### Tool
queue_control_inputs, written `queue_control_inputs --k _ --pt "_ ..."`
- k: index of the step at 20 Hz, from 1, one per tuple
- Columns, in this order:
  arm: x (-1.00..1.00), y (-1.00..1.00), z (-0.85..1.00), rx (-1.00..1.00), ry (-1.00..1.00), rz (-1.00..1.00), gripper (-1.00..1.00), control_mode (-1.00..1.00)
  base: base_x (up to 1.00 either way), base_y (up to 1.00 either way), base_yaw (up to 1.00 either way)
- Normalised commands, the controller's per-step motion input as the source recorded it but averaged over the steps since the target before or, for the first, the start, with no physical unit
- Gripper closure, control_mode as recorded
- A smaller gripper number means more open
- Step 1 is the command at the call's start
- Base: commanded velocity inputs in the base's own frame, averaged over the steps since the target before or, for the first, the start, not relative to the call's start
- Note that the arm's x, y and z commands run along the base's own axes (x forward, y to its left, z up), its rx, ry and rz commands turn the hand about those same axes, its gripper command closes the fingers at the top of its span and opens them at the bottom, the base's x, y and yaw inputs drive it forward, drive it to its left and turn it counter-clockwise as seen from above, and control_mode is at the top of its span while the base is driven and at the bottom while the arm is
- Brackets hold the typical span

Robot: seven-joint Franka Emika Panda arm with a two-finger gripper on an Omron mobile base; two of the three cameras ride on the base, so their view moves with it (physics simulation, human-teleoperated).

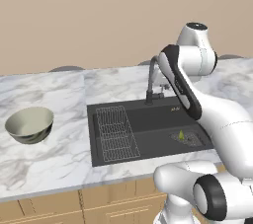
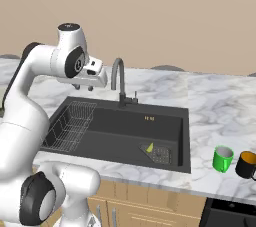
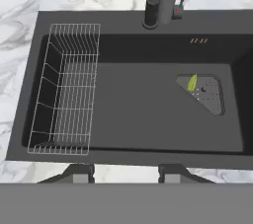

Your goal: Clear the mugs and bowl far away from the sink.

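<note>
Well left of the spread, empty end effector (image 2: 83,87) sits the bowl (image 1: 30,125).

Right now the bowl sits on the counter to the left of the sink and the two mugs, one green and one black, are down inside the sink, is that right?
Not quite. The bowl is on the counter left of the sink, but the green mug and black mug stand on the counter to the right of the sink, not inside it. The right base view shows this.
</note>
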Motion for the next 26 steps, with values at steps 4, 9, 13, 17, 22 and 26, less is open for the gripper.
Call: queue_control_inputs --k 4,9,13,17,22,26 --pt "-0.14 -0.21 0.0 0.03 0.0 0.0 -1.0 -1.0 0.0 0.0 0.0" --pt "-0.33 -0.76 -0.06 0.0 0.01 -0.09 -1.0 -1.0 0.0 0.0 0.0" --pt "-0.58 -0.88 -0.1 -0.01 -0.01 -0.09 -1.0 -1.0 0.0 0.0 0.0" --pt "-0.49 -0.8 -0.21 -0.07 0.0 -0.16 -1.0 -1.0 0.0 0.0 0.0" --pt "-0.31 -1.0 -0.33 -0.05 0.0 -0.01 -1.0 -1.0 0.0 0.0 0.0" --pt "-0.2 -1.0 -0.38 -0.02 0.0 0.0 -1.0 -1.0 0.0 0.0 0.0"
